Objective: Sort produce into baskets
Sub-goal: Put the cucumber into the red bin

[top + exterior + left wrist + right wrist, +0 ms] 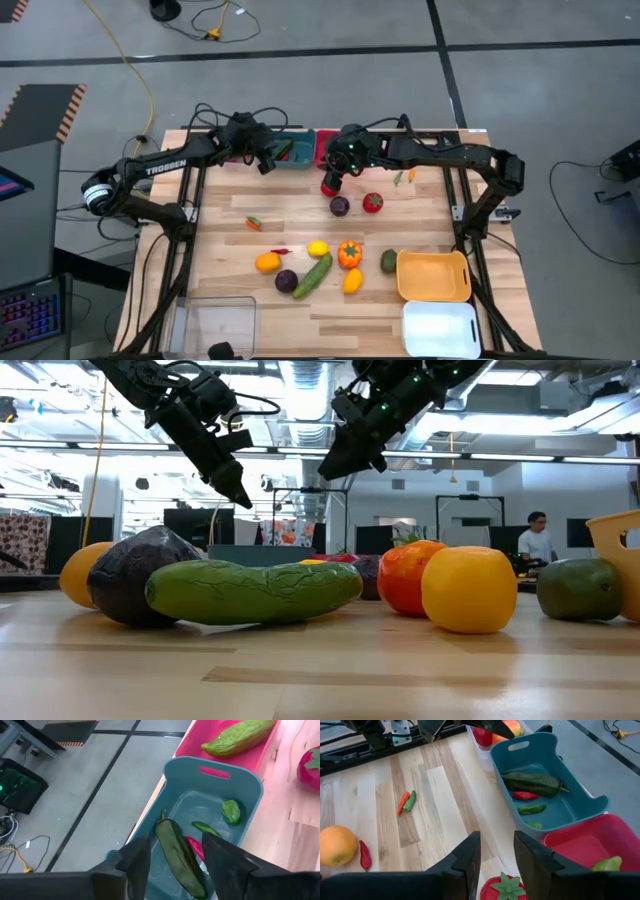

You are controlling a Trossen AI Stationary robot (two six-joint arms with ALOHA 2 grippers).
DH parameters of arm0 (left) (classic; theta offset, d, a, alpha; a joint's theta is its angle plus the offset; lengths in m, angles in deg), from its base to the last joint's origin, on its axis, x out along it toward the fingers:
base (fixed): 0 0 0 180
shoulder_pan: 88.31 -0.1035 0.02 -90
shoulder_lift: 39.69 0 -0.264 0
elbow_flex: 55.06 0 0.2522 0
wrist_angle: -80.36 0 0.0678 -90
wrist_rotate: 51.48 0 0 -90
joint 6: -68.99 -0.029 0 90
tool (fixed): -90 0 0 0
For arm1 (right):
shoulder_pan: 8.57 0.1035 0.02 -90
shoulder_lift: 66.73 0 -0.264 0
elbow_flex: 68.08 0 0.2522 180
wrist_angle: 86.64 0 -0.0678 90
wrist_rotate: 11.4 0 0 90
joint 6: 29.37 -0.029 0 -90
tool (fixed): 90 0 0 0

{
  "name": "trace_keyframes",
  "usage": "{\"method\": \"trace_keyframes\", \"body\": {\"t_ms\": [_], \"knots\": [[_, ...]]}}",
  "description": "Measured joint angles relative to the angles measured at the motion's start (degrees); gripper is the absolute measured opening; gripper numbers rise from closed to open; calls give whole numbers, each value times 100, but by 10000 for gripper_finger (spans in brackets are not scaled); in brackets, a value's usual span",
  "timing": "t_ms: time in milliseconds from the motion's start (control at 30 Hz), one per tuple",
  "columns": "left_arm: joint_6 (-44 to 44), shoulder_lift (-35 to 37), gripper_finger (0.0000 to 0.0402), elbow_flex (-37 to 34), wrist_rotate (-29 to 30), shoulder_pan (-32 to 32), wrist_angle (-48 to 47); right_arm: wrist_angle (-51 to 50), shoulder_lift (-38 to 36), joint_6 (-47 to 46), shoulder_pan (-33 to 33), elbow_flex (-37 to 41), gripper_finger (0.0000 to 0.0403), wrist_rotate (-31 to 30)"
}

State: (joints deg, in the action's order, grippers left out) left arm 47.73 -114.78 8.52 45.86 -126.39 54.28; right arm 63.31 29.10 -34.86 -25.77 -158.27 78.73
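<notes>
My left gripper (172, 857) hangs open over the teal basket (250, 785) at the table's far edge. A long dark green pepper (180, 855) lies in that basket below the fingers, beside a red chili (196, 847), a green chili (206, 827) and a small green pepper (231, 812). The red basket (192, 747) beside it holds a light green vegetable (237, 737). My right gripper (496, 842) hangs open above the table next to the red basket, with nothing between its fingers. A red fruit with a green calyx (504, 889) lies on the table under it.
Loose produce lies mid-table: a purple piece (340, 206), a red one (372, 202), a cucumber (312, 275), an orange pepper (349, 254) and others. An orange-yellow basket (433, 290) and a white one (440, 328) stand near right, a clear one (215, 325) near left.
</notes>
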Motion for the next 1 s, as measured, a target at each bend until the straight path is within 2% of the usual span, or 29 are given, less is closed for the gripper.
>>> {"method": "trace_keyframes", "body": {"t_ms": [167,533,867,1000], "knots": [[3,0,171,0,-2,0,-4,-2,0,-2,0,0,170,1],[90,0,171,0,-4,0,-20,-9,2,-203,111,0,265,-1],[90,0,171,0,-4,0,-24,-4,2,-361,298,0,272,-5],[90,0,171,0,-4,0,-26,-16,2,-40,589,0,272,4]]}}
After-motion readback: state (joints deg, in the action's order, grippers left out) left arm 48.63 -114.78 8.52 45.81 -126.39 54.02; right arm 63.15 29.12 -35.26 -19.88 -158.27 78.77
